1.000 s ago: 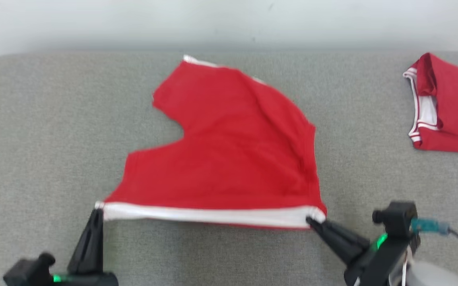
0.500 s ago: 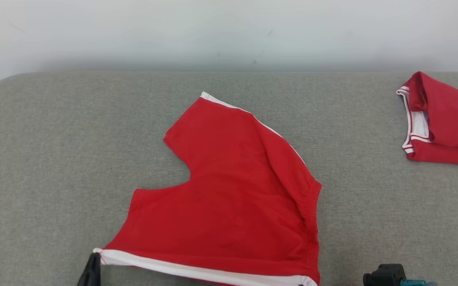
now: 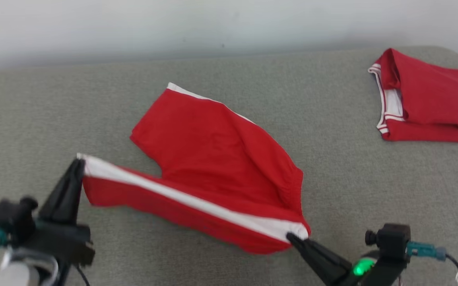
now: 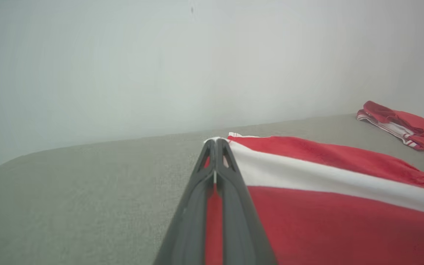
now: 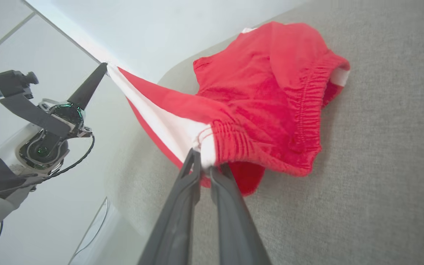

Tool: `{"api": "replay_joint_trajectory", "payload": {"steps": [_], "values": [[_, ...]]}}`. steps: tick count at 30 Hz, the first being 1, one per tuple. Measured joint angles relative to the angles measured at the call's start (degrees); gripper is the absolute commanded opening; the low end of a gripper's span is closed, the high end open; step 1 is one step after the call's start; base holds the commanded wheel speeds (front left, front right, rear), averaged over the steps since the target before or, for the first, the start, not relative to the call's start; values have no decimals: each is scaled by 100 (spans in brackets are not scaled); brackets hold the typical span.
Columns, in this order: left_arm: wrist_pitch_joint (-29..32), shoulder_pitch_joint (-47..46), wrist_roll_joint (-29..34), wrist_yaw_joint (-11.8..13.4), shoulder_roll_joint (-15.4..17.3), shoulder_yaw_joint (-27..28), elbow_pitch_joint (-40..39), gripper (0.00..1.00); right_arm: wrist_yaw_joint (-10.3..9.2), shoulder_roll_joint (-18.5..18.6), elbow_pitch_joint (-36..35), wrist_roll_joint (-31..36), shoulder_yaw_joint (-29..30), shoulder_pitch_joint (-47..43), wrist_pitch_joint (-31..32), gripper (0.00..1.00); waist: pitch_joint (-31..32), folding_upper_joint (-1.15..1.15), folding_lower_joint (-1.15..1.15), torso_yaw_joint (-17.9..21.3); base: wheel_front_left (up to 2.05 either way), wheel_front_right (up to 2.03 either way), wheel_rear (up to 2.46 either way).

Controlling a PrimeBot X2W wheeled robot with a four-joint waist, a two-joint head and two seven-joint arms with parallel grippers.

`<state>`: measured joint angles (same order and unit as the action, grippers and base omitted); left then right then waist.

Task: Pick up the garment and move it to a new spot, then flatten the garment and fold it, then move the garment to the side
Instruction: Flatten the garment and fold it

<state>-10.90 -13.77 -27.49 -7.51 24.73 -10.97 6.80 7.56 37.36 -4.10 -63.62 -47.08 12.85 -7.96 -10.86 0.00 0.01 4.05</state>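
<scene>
Right now our garment (image 3: 221, 167), red with a white stripe, lies midway across the grey padded table (image 3: 332, 99). Its far leg is flat, and its striped edge is lifted taut between our two grippers. Our left gripper (image 3: 78, 161) is pressed together on the hem corner, and our right gripper (image 3: 292, 237) pinches the elastic waistband corner. We judge this to be the fold. Next we should carry the striped edge over the flat leg, arms moving together. A folded red bundle (image 3: 427, 103) sits well apart, far right.
</scene>
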Motion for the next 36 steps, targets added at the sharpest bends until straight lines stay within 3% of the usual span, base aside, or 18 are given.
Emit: {"api": "replay_joint_trajectory", "payload": {"steps": [9,17,29,36], "values": [[710,-2017,-397,0,837,-1031,587,0,0,-420,77,-327,258,757,-77,0,-575,0,1,328,0,0,0],[899,-3588,-758,-1,1171,-2120,1471,0,0,-671,444,-374,366,1376,-171,0,-1107,0,1,597,0,0,0],[743,-5046,-1234,-3,1100,-3557,2704,0,-1,-1093,958,-315,408,1852,-269,0,-1656,1,1,884,0,0,0],[466,-5385,-1438,-3,1021,-4008,3243,0,-1,-1239,1047,-186,391,2004,-283,0,-1788,1,0,974,0,0,0]]}}
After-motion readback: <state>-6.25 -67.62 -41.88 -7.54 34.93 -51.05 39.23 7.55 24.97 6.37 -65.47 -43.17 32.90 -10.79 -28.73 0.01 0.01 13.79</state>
